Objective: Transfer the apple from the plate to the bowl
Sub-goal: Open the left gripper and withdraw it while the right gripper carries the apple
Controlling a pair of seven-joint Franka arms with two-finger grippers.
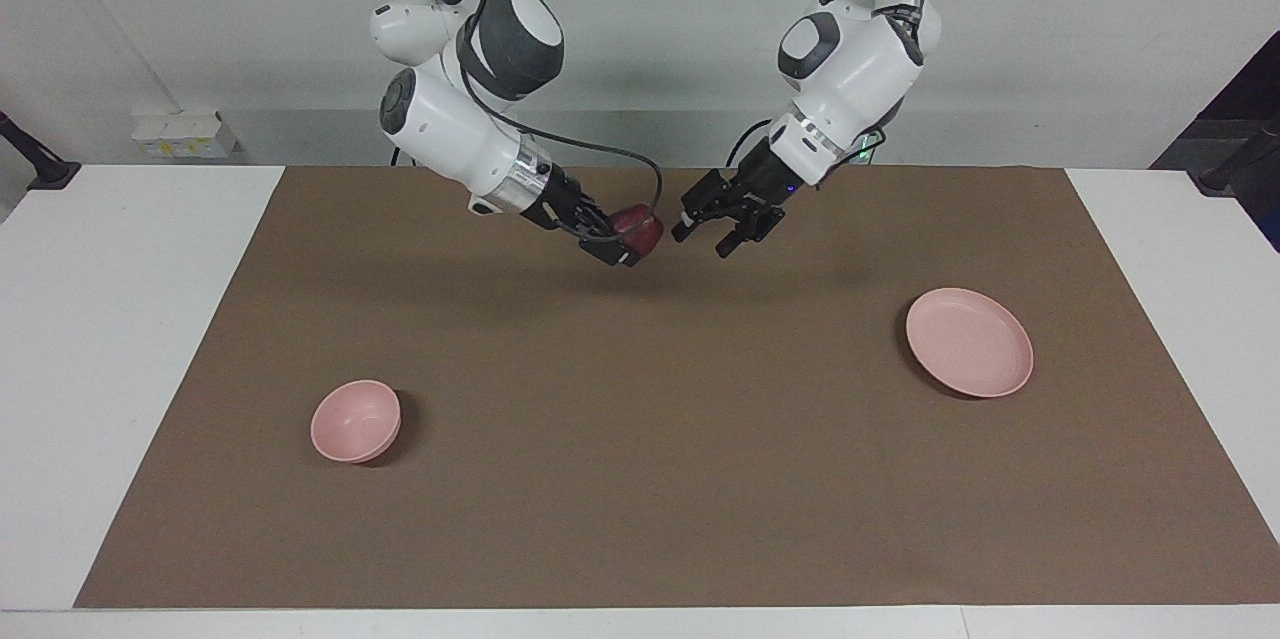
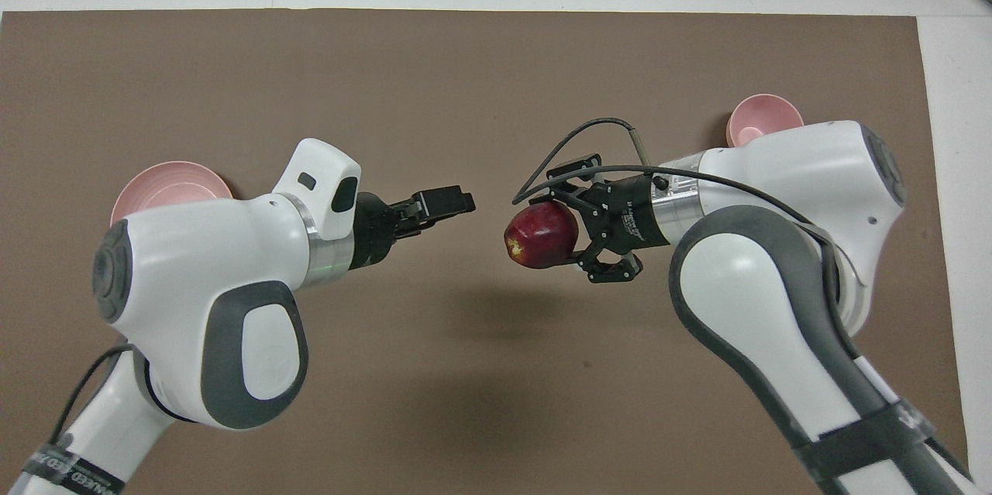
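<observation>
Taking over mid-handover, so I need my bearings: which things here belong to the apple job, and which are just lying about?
Job:
- apple, held up in the right claw
- bowl, toward the right arm's end
- plate, bare, toward the left arm's end
- left claw, open, holding nothing

Lying about:
- brown mat under everything
- small white box off the table

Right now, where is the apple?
The apple is up in the air, held in the right gripper over the brown mat's middle, with the open left gripper just beside it.
</observation>
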